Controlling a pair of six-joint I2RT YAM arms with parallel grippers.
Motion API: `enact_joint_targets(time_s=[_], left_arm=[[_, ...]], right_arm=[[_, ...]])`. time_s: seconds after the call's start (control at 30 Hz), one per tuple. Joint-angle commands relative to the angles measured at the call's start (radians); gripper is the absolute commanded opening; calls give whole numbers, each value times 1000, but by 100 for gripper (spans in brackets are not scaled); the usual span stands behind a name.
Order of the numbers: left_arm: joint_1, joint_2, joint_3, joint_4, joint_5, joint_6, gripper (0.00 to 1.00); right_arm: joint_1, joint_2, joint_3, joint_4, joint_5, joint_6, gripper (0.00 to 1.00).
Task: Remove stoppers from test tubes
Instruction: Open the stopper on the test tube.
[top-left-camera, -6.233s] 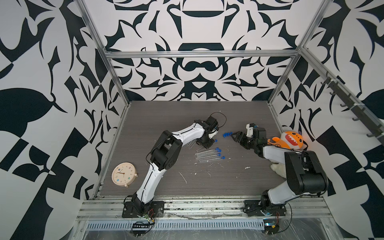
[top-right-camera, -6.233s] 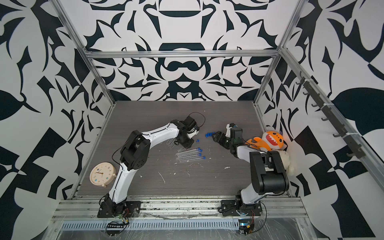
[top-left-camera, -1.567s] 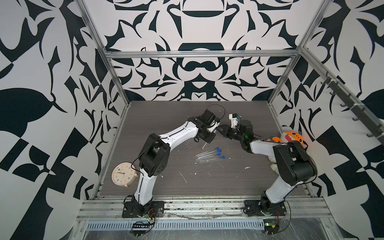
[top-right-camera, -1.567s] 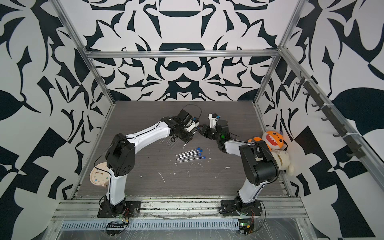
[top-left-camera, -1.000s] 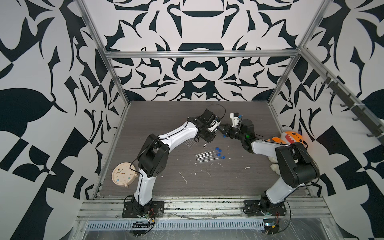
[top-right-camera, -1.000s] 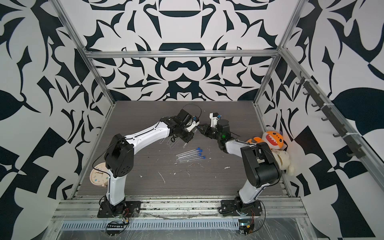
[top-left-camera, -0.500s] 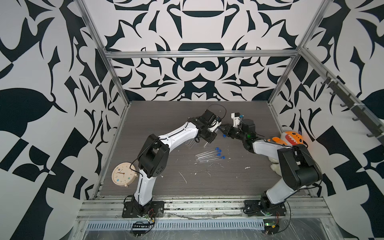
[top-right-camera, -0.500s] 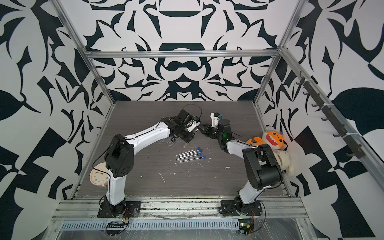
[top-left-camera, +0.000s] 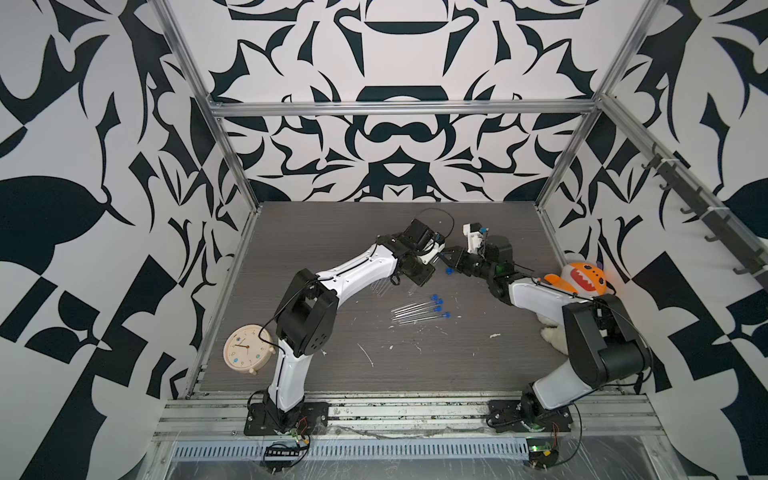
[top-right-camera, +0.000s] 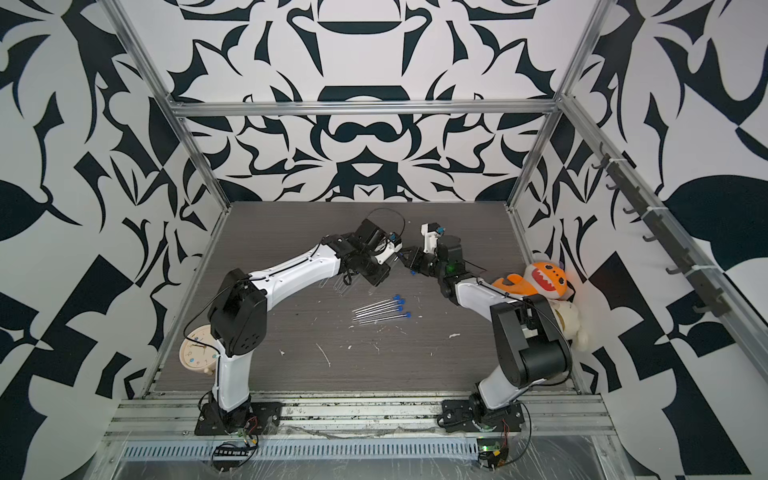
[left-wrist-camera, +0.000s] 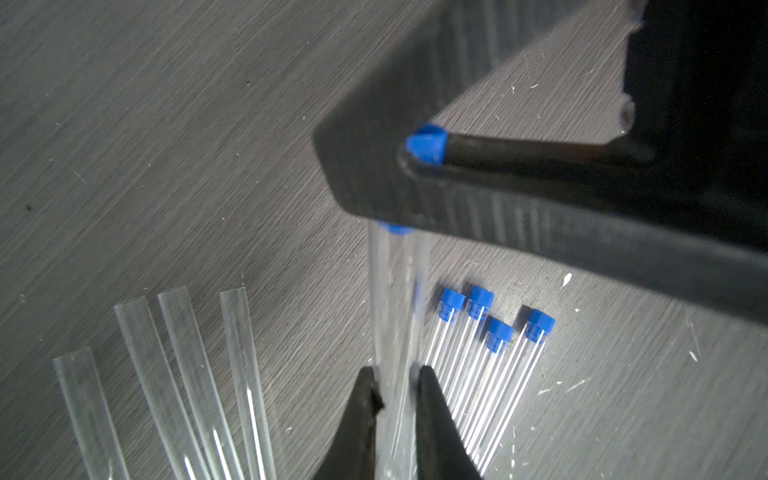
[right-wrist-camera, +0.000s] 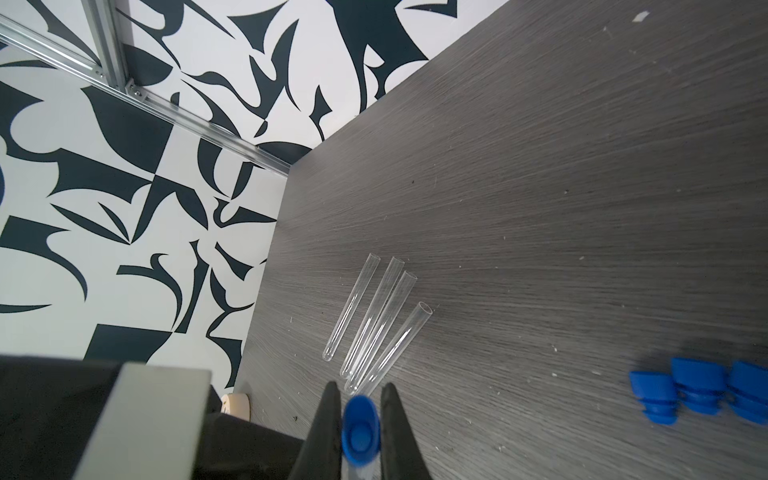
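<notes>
Gripping one test tube (left-wrist-camera: 395, 299) and its blue stopper (right-wrist-camera: 360, 428) in the air above the worktop (top-left-camera: 332, 232).
Pinches the clear shaft with the left tool (left-wrist-camera: 395, 374), fingers closed tight on the glass; clamps the stopper at the tube's other end with the right tool (right-wrist-camera: 360, 388), fingers pressed on both sides of the blue cap. Cannot tell whether seated in the mouth or pulled free. Just nearer the arm bases, four stoppered tubes (top-left-camera: 417, 311) side by side on the worktop, blue caps toward the right arm. Partly under the left arm's wrist, four bare tubes (right-wrist-camera: 380, 332), open-mouthed, in a loose fan. Well apart from those, three loose stoppers (right-wrist-camera: 698, 390) huddled together. By the left arm's base a round clock (top-left-camera: 245, 349); against the right wall an orange plush toy (top-left-camera: 582, 278).
</notes>
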Motion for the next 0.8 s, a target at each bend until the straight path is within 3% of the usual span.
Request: enact_joint_targets(time_s=[0.0, 0.77], left_arm=[[14, 0, -41, -150, -45, -1, 0], [15, -19, -56, -142, -38, -5, 0]], right_arm=[[-41, -45, 56, 130, 82, 9, 0], [-45, -45, 72, 85, 91, -38, 1]])
